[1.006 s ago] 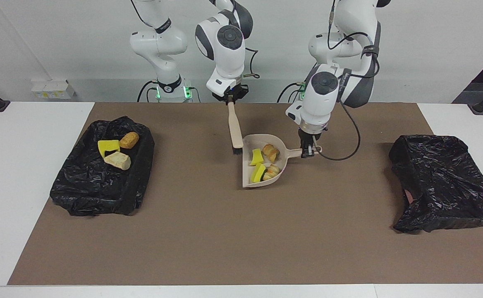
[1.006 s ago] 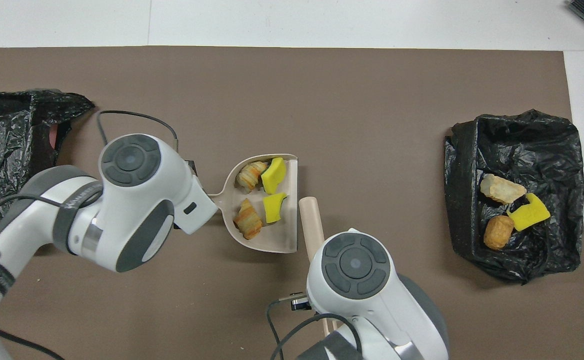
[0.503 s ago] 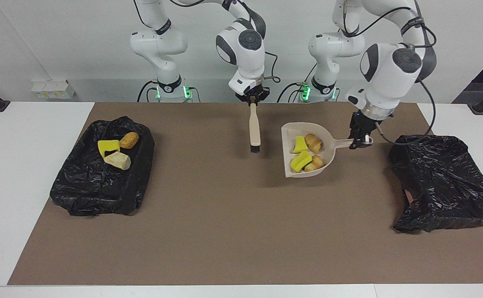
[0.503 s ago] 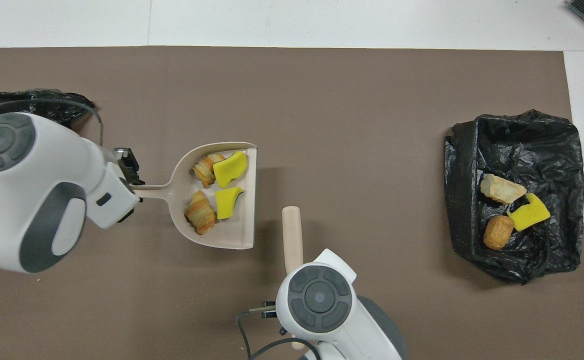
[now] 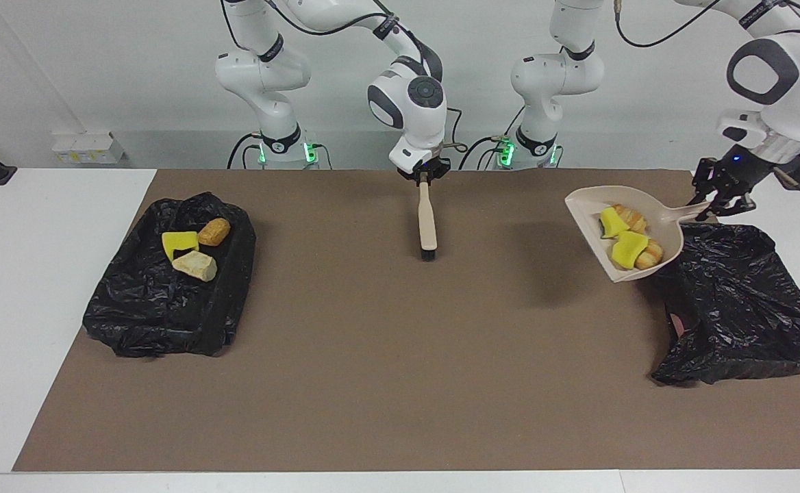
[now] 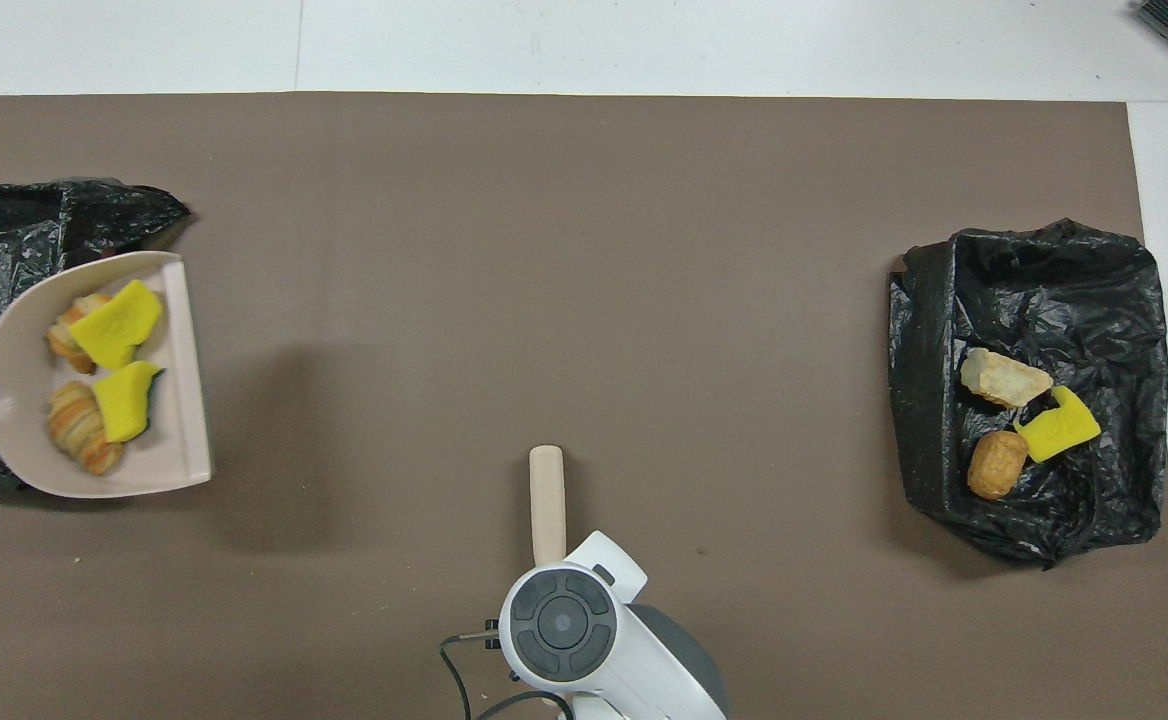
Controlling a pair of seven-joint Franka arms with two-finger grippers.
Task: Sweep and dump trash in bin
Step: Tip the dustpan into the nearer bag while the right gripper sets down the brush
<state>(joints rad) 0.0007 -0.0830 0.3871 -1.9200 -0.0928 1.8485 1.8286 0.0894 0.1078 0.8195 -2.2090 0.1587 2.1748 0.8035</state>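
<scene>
Left claw (image 5: pixel 724 198) at the frame's right edge grips the dustpan (image 5: pixel 595 229) handle, pan raised over the bin bag (image 5: pixel 735 308) edge with four trash (image 5: pixel 622 236) bits inside. Right claw (image 5: pixel 425 175), top centre, is clamped on the brush (image 5: pixel 427 222).

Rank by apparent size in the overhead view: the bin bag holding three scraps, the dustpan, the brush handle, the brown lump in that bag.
1. Bin bag
2. Dustpan, though it is raised toward the camera, so it may look bigger than it is
3. Brush handle, partly hidden by the right arm
4. Brown lump
</scene>
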